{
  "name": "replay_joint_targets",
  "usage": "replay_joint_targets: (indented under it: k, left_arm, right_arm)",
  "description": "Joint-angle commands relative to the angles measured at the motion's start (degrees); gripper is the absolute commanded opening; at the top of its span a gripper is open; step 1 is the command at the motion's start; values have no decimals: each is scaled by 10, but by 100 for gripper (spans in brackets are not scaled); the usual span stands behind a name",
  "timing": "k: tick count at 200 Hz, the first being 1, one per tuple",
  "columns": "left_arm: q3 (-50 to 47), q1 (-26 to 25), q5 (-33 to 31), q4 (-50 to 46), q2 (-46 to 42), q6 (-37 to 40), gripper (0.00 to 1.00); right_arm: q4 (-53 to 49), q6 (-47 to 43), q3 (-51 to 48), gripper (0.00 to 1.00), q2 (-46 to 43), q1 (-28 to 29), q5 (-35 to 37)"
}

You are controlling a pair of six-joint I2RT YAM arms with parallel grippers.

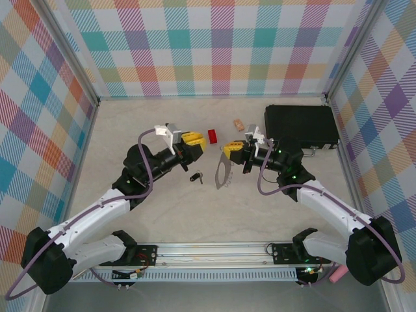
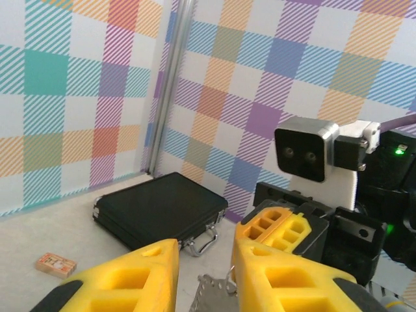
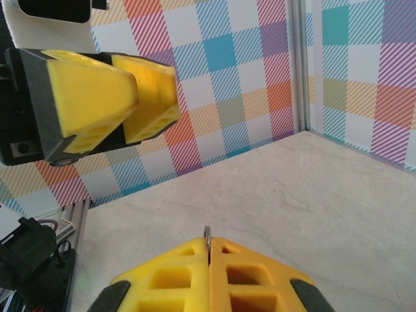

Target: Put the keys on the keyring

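Overall, desk (image 1: 260, 214): pale and marbled.
Case (image 1: 300, 125): black, laid flat at far right.
Left fingers (image 1: 192, 138): parted, nothing grasped, raised opposite the right fingers.
Right fingers (image 1: 231, 148): clenched on the keyring's rim.
Keyring (image 1: 222, 170): grey, held tilted below the right fingers.
Red block (image 1: 212, 136): set behind the gap between both fingers.
Tan block (image 1: 239, 123): placed near the case.
Key (image 1: 196, 177): left loose on the desk, just left of the keyring.

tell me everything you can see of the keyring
The keyring is a thin, flat grey ring, metallic-looking, with small wire loops along its edge. It is held on edge, tilted, pinched at the top by the shut right end effector. Whether its lower edge touches the table cannot be told.
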Motion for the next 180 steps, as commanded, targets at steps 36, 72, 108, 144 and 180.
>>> replay_joint_targets:
  k: [36, 72, 108, 144, 180]
  left_arm:
    - [-13, 4, 21, 8, 12, -7, 28]
    - [-10, 4, 18, -6, 19, -2, 28]
    - [-8, 8, -6, -39, 15, 16, 28]
    - [10, 16, -60, -138, 16, 57, 27]
    - [16, 22, -91, -196, 25, 75, 27]
  right_arm:
    - [41, 1, 5, 0, 3, 3, -1]
    - [7, 8, 18, 0, 4, 3, 20]
    - [-72, -7, 44, 0, 3, 3, 50]
    - [-114, -37, 42, 0, -1, 8, 88]
    - [-155, -75, 41, 0, -9, 21, 141]
